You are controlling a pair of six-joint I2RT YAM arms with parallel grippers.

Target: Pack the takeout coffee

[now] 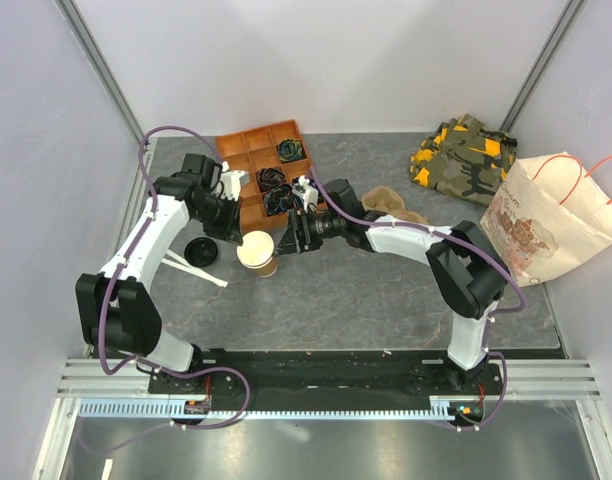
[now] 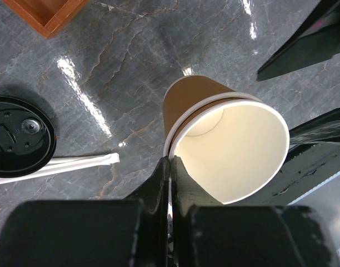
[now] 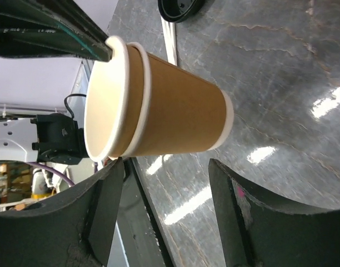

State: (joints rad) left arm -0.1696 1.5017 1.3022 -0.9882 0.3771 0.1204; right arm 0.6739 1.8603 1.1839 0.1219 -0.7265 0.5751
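Two nested tan paper cups point(image 1: 257, 252) with no lid and a cream inside are held above the table; they also show in the left wrist view point(image 2: 231, 150) and the right wrist view point(image 3: 170, 111). My left gripper point(image 1: 236, 238) is shut on the inner cup's rim point(image 2: 171, 161). My right gripper point(image 1: 286, 238) is open just beside the cups point(image 3: 165, 164), not touching them. A round black lid point(image 1: 201, 250) lies loose on the table to the left point(image 2: 17, 136). No lidded cup is in view.
A white wrapped straw point(image 1: 196, 270) lies by the lid. An orange compartment tray point(image 1: 256, 150) stands behind the cups. A brown pulp carrier point(image 1: 391, 205) lies behind my right arm. Camouflage cloth point(image 1: 464, 150) and a paper bag point(image 1: 546, 215) are at the right.
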